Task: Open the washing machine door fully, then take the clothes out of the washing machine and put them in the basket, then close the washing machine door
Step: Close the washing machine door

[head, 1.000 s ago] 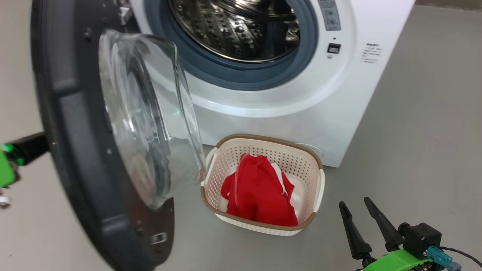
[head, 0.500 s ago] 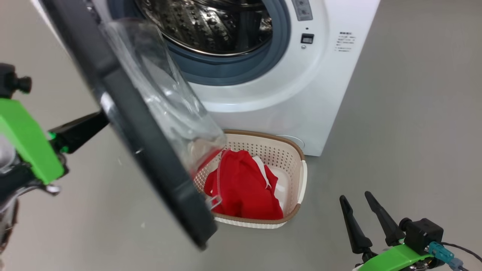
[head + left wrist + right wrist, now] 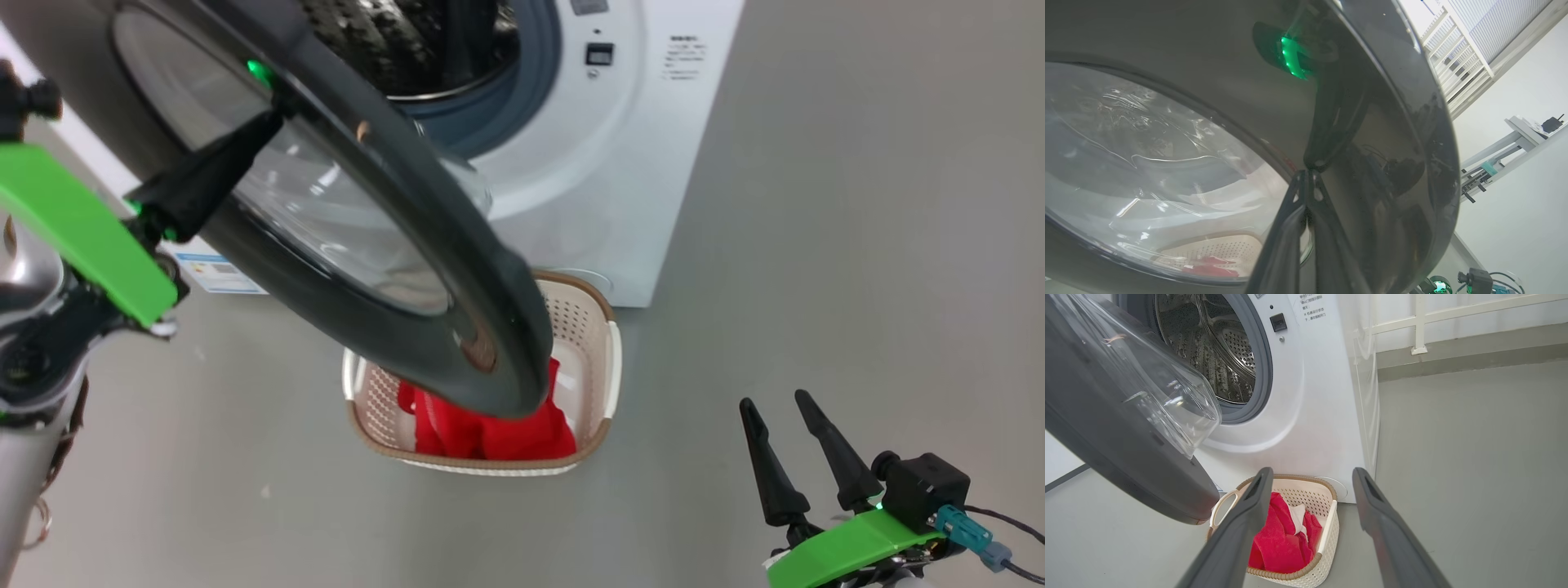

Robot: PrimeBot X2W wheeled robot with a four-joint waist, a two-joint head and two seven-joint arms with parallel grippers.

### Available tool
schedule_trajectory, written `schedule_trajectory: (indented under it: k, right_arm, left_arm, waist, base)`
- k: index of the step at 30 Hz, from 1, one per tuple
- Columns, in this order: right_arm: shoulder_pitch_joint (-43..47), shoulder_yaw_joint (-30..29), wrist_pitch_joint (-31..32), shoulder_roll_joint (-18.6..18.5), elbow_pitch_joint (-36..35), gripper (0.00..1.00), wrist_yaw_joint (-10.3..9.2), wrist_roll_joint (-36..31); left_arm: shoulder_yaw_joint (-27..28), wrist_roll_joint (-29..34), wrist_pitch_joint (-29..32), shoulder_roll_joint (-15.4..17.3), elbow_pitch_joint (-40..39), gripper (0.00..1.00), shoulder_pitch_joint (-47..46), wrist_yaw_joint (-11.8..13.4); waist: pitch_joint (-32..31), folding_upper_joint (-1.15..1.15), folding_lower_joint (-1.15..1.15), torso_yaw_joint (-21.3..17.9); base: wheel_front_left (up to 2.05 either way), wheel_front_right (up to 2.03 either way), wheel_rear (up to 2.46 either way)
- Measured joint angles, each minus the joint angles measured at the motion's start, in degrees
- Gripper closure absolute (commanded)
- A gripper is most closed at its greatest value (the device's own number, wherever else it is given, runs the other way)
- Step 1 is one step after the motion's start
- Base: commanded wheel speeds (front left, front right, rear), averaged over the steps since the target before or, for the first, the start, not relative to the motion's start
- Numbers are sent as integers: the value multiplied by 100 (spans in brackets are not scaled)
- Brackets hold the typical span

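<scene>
1. The left gripper (image 3: 1306,175) is seen with its jaws fully closed, the two fingers laid together and nothing held between them. Its tips are set against the glossy black ring of the door (image 3: 1392,143), where a green light is mirrored.
2. In the head view the left gripper (image 3: 273,122) is found on the outer face of the door (image 3: 457,269), near the ring's upper part.
3. The right gripper (image 3: 775,402) is held wide open and empty, high over the floor (image 3: 816,245), well apart from everything else.
4. Between the right gripper's (image 3: 1312,473) fingers (image 3: 1249,514), the basket (image 3: 1327,535) and the clothes (image 3: 1278,543) are framed in its wrist view.
5. The door (image 3: 1126,469) is seen part open, its glass bowl (image 3: 1167,392) turned towards the drum (image 3: 1208,347) of the machine (image 3: 1323,416).
6. The basket (image 3: 584,343) is placed on the floor just before the machine (image 3: 604,163), and the clothes (image 3: 506,437) are lying inside it.
7. From the head, the door's lower edge is set across the basket, so that its back left part and the top of the clothes are hidden.
8. A blue label (image 3: 212,273) is seen under the door, at the machine's lower corner.
9. A white rail (image 3: 1453,312) is fixed along the wall behind the machine.
</scene>
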Motion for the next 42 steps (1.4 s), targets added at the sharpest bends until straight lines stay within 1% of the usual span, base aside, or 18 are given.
schedule_trajectory:
  k: [8,12,19,21,25,29,32,37,42]
  right_arm:
    - [-166,-3,0,2,-60,0,0,118]
    - [-215,10,0,3,-103,0,0,192]
    - [-394,35,0,4,-159,0,0,279]
    - [-424,34,0,4,-170,0,0,401]
    - [-424,25,0,5,-175,0,0,423]
    - [-441,26,0,5,-178,0,0,454]
    - [-451,24,0,5,-181,0,0,454]
    - [-450,22,0,7,-178,0,0,453]
    - [-444,27,0,8,-153,0,0,447]
  left_arm:
    - [-332,1,-495,-22,368,100,-543,0]
    - [-381,-3,-847,-11,598,100,-755,-1]
    - [-387,-75,-1384,153,965,100,-1098,-2]
    - [-400,-107,-1494,177,1072,100,-1163,-2]
    - [-460,-178,-1722,193,1287,100,-1287,-2]
    - [-546,-297,-1860,230,1430,100,-1367,-2]
    - [-657,-388,-1918,243,1441,100,-1372,-2]
    - [-853,-490,-1920,360,1399,100,-1340,-2]
    - [-1007,-641,-2107,439,1249,100,-991,-2]
  waist:
    - [229,0,0,-349]
    - [329,0,0,-543]
    - [510,0,0,-874]
    - [561,0,0,-954]
    - [648,0,0,-1069]
    - [687,0,0,-1133]
    - [673,0,0,-1119]
    - [607,0,0,-1067]
    - [493,0,0,-973]
  base:
    - [0,0,0]
    - [0,0,0]
    - [0,0,0]
    - [0,0,0]
    - [0,0,0]
    - [0,0,0]
    - [0,0,0]
    - [0,0,0]
    - [0,0,0]
